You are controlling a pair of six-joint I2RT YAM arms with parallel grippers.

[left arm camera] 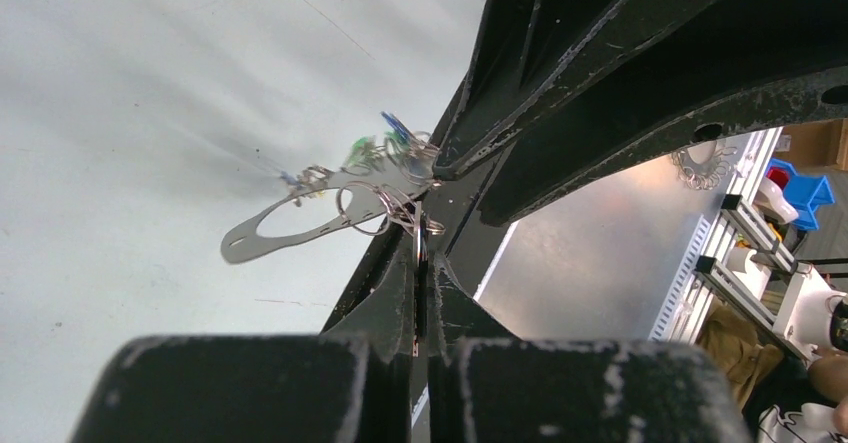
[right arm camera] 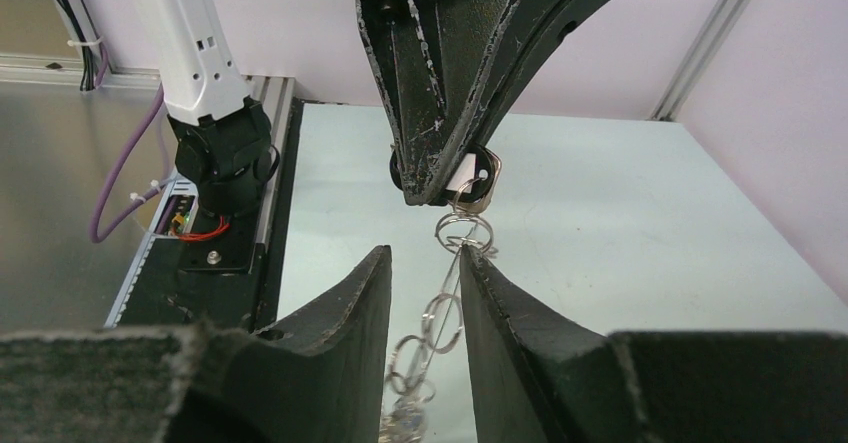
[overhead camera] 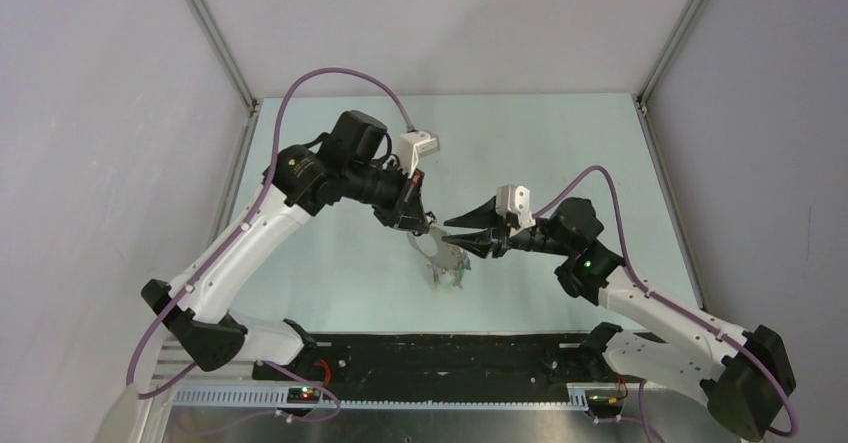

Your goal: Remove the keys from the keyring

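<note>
**Keyring hung between two grippers, keys still on**

Left gripper (right arm camera: pixel 440 185), at top centre of the right wrist view, is pressed together on the upper end of the keyring (left arm camera: pixel 238 248). That lets the loop dangle free below it instead of lying flat, so its rim can be reached from either side. The right gripper (right arm camera: pixel 427 258) has its fingers spread, one on each side of the hanging metal at lower centre of that view. I cannot tell whether either finger touches it. This straddle looks like a line-up for pinching one ring or key while the other arm anchors the loop.

In the left wrist view the keyring runs left of centre as a flat oval plate. Small wire rings (left arm camera: pixel 368 208) are threaded along its rim, and the keys (left arm camera: pixel 385 148), with green and blue tags showing, cluster at its upper right. From above, the bunch sits mid-frame over the pale table (overhead camera: pixel 330 263). No key looks detached, so I judge removal barely begun.
</note>
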